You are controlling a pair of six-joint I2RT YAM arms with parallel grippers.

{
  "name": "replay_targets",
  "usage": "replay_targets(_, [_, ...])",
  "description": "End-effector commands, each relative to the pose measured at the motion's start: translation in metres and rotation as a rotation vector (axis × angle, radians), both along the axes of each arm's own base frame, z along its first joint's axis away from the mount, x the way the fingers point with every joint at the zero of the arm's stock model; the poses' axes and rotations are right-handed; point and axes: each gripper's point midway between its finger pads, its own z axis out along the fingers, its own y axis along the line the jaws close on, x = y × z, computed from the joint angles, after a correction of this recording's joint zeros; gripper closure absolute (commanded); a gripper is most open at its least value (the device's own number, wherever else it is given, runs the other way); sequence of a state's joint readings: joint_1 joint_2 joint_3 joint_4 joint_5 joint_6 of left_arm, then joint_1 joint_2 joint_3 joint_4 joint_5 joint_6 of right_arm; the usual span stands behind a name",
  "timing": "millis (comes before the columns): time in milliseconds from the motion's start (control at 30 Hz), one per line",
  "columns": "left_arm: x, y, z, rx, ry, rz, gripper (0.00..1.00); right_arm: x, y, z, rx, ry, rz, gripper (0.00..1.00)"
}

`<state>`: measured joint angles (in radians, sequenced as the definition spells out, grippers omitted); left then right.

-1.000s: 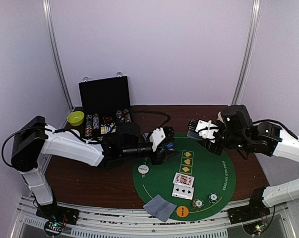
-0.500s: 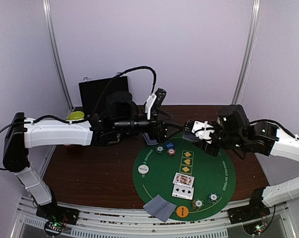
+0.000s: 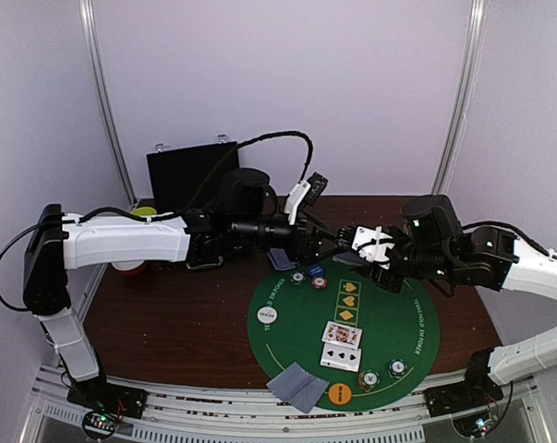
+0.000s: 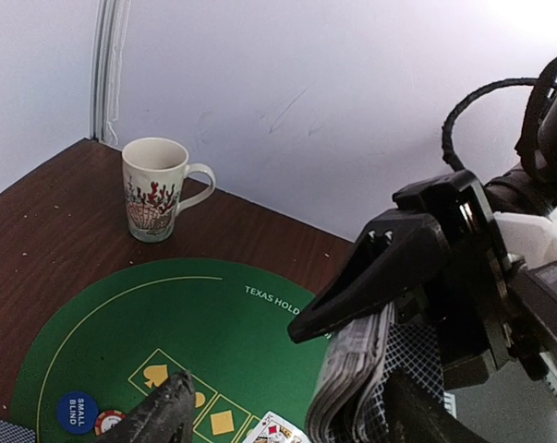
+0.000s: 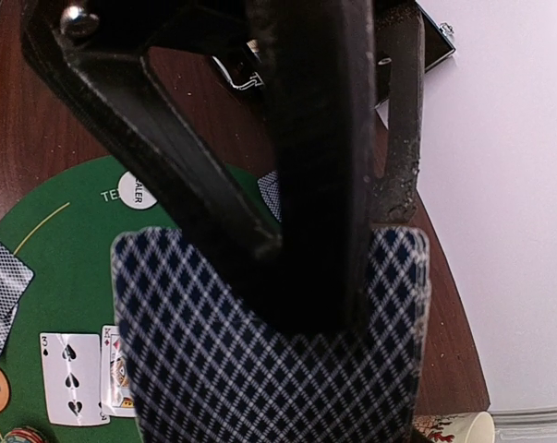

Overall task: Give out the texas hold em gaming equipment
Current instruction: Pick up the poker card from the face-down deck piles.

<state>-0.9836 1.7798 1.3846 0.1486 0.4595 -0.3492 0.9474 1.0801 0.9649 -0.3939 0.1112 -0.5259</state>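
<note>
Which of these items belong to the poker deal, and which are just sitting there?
Job: card deck, face-up cards, face-down cards, poker chips, orange disc, dealer disc.
Lying about: mug, black case, yellow-green bowl.

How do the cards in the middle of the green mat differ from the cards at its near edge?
The middle cards lie face up, showing white faces; the edge cards lie face down, showing patterned backs. The middle cards lie fully on the mat; the edge cards overhang its rim. Both lie flat.
</note>
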Motion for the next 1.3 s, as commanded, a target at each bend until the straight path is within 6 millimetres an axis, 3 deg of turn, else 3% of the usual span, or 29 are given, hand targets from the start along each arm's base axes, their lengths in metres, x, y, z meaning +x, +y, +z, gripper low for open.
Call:
replay_targets(0, [0.006,-0.009,0.003,0.006,-0.025,0.002,0.28,0.003,0.009,0.021,0.047,-0.034,0.004,0.57])
replay_targets(167, [0.017,-0.008,-0.006,0.064,-0.057,0.047,0.33,0.003,0.008,0.02,0.037,-0.031,0.001,0.57])
replay_targets(267, [0.023,0.0,0.0,0.074,-0.099,0.093,0.44,0.004,0.004,0.023,0.042,-0.047,-0.014,0.57])
replay_targets(433, [0.03,0.016,0.011,0.082,-0.172,0.172,0.48,0.001,-0.001,0.028,0.054,-0.067,-0.015,0.57])
replay_targets(633, [0.015,0.013,0.021,0.051,-0.185,0.084,0.59,0.002,-0.002,0.027,0.049,-0.062,-0.025,0.57])
replay_targets(900, [0.001,0.025,0.045,0.004,-0.243,0.053,0.99,0.004,-0.007,0.027,0.041,-0.071,-0.047,0.57])
replay_targets(1167, [-0.008,0.052,0.069,-0.011,-0.339,0.064,1.0,0.009,-0.016,0.023,0.006,-0.08,-0.095,0.57])
replay_targets(1267, [0.004,0.072,0.073,-0.002,-0.386,0.125,1.0,0.011,-0.021,0.021,-0.003,-0.084,-0.114,0.57])
